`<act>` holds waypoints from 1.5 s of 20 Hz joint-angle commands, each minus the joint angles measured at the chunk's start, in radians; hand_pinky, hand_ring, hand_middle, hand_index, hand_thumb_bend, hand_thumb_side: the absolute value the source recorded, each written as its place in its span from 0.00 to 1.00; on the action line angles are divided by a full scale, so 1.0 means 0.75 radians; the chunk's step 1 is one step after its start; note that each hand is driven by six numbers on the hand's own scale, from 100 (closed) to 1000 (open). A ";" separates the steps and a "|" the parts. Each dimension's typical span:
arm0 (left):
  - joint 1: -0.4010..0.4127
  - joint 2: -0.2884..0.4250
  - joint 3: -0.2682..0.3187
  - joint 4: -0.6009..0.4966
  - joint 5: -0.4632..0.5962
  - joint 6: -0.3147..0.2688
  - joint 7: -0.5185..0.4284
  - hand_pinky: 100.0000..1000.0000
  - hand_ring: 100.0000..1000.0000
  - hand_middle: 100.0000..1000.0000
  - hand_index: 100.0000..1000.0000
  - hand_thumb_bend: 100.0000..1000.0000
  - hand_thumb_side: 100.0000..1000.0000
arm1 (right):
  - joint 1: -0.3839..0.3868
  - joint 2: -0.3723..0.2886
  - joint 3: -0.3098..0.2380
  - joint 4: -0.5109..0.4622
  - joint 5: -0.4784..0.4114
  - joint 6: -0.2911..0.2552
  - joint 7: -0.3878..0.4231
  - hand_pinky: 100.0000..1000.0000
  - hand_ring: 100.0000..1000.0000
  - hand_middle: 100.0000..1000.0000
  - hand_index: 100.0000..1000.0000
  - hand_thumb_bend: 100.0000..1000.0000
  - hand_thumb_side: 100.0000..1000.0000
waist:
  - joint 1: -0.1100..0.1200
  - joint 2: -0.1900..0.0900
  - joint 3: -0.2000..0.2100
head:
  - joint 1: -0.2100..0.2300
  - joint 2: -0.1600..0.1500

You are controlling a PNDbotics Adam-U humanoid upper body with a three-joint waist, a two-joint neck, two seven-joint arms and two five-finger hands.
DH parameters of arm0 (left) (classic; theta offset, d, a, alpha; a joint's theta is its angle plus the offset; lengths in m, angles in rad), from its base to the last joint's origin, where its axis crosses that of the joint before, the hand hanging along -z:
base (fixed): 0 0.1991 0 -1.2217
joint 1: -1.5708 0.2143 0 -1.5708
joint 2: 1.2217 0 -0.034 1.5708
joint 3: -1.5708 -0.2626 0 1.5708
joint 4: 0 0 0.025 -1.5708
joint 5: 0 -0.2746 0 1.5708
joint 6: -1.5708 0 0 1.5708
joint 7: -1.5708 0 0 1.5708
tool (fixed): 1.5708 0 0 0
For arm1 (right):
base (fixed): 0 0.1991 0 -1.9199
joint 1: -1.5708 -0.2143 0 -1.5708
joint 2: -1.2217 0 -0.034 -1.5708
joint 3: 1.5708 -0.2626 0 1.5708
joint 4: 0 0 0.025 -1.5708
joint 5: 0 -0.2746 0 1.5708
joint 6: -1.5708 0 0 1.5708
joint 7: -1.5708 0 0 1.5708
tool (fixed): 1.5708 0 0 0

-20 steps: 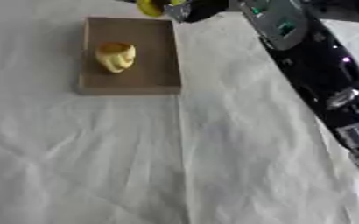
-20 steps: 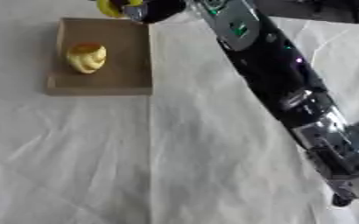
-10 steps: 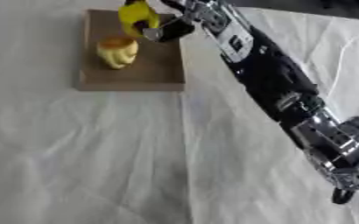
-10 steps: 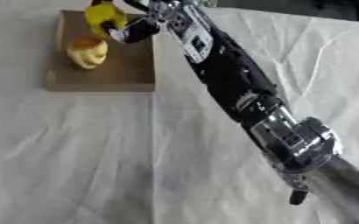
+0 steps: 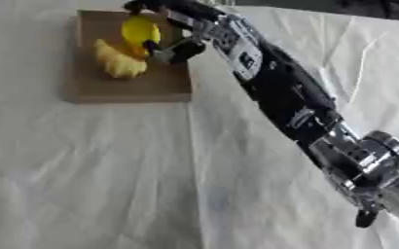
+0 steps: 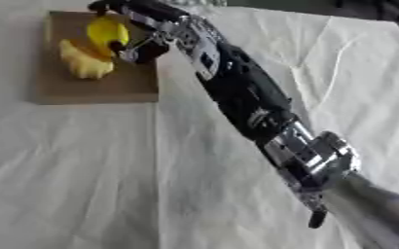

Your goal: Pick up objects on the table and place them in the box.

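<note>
Reaching across the white cloth (image 5: pixel 109 185) from the right, our right hand (image 5: pixel 171 30) hangs over the box (image 5: pixel 156 87), fingers and thumb spread open beside a bright yellow object (image 5: pixel 140 32).

Item, yellow object: rounded, lying on the box's floor near its far side, just beside and possibly touching the paler piece; we cannot tell which. We judge it was kept this far in so that it would drop inside the walls and not on the rim.

Item, paler yellow object (image 5: pixel 116 62): lumpy, lying in the box left of centre, already delivered. Its position leaves bare floor to the right and near side, which we read as the reason the hand comes in over the far right part.

Item, box: shallow, brown, open-topped, at the far left of the cloth, its near edge roughly square to us.

Item, left hand: not visible in either view.

Remaining step, in our judgement: drawing the open hand away from the released piece.
</note>
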State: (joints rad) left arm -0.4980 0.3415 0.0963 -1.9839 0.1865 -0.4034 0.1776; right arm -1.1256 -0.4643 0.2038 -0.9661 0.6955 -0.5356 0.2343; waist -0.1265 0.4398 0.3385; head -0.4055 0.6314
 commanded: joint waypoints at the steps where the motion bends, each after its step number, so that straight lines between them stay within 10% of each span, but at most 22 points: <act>1: -0.006 0.011 0.008 -0.021 -0.002 0.002 -0.003 0.86 0.82 0.76 0.84 0.04 0.57 | -0.030 -0.049 -0.017 -0.061 -0.003 0.004 0.032 0.99 1.00 0.87 1.00 0.00 0.17 | 0.016 -0.030 -0.004 | 0.008 -0.013; 13: -0.002 0.018 0.013 -0.021 -0.003 0.006 -0.002 0.86 0.82 0.76 0.84 0.03 0.57 | -0.008 -0.159 -0.035 -0.322 -0.212 0.109 0.090 0.97 1.00 0.85 1.00 0.00 0.00 | 0.014 -0.042 -0.034 | 0.047 -0.014; 24: 0.015 0.047 0.049 -0.021 -0.040 -0.010 0.044 0.86 0.82 0.76 0.84 0.03 0.56 | 0.467 -0.574 -0.239 -1.325 -0.804 0.527 -0.230 0.91 0.95 0.75 0.87 0.00 0.11 | 0.036 -0.027 -0.113 | 0.205 -0.055; 30: 0.034 0.052 0.082 -0.021 -0.075 -0.028 0.083 0.86 0.82 0.76 0.84 0.03 0.55 | 0.704 -0.562 -0.386 -1.378 -0.876 0.376 -0.396 0.91 0.93 0.75 0.87 0.00 0.25 | 0.076 -0.002 -0.164 | 0.303 -0.078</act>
